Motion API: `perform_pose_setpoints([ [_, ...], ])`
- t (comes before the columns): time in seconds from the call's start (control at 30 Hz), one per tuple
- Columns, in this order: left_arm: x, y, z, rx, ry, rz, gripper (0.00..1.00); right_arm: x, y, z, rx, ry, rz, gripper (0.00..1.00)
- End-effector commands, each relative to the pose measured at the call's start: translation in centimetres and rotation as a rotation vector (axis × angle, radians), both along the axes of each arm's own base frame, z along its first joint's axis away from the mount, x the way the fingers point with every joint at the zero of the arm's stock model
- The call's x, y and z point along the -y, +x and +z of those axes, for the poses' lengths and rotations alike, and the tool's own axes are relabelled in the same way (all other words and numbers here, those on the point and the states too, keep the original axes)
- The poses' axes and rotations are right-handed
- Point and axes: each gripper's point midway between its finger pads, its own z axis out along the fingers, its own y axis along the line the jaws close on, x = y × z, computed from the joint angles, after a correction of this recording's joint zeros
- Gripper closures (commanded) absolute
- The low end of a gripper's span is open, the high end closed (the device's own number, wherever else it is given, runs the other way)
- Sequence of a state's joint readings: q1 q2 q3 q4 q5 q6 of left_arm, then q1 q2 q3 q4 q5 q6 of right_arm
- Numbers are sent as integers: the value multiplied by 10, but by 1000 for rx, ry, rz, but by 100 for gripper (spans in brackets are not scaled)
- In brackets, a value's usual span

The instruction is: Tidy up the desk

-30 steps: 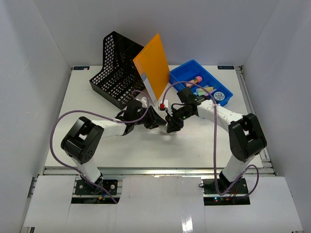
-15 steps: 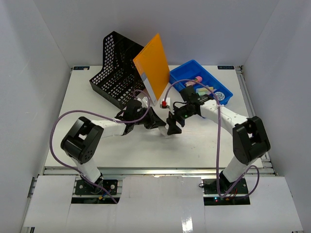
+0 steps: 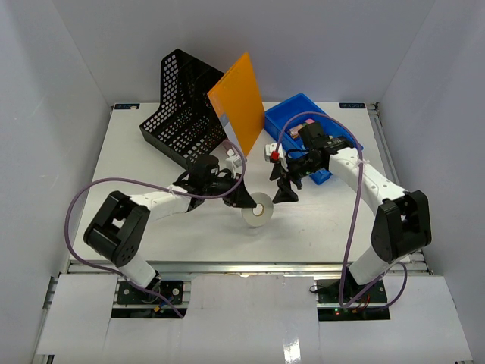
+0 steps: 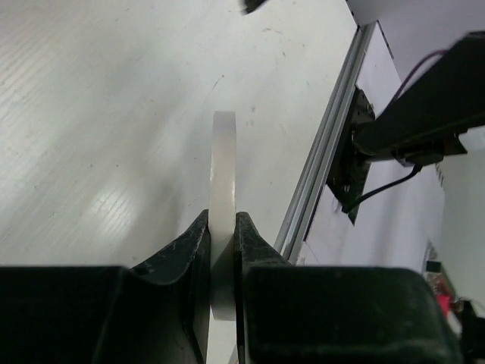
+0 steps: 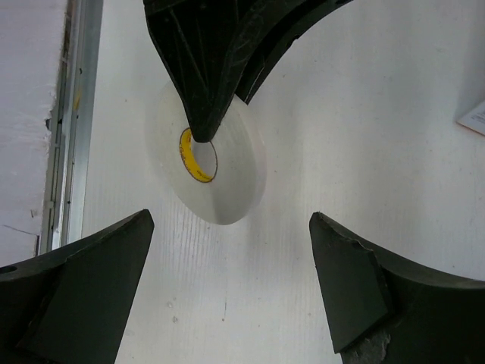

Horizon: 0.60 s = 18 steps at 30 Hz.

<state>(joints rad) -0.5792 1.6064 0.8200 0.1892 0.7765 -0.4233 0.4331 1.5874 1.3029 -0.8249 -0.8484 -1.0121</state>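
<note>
The desk (image 3: 151, 220) spans the white enclosure, with the tape roll (image 3: 258, 213) near its middle. The left gripper (image 4: 223, 250) is clamped on the roll, its 2 fingers pinching the flat faces so it is held in the air. The right gripper (image 3: 283, 189) hangs just beside it, jaws wide apart and holding nothing. At the back stand a mesh holder (image 3: 182, 106), an orange folder (image 3: 237, 102) and a blue tray (image 3: 292, 114).

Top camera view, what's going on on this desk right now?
The left gripper is shut on a white tape roll with a yellow core, pinching its flat faces near the middle of the white desk. The right gripper hangs open and empty just beyond it. A black mesh file holder, an orange folder and a blue tray stand at the back.
</note>
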Motion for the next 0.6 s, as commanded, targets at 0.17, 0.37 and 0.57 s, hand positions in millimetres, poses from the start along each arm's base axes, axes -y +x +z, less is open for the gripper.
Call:
perform_pose_setpoints([
  [0.17,2,-15,63,348,-104,-166,100,-28,-15,1,-17,75,82,10],
  [0.37,3,-15,66,368,-105,-173,100,-39,-17,11,-15,116,84,8],
  [0.57,1,-9,64,388,-84,-139,92,-41,-21,19,-61,127,88,74],
])
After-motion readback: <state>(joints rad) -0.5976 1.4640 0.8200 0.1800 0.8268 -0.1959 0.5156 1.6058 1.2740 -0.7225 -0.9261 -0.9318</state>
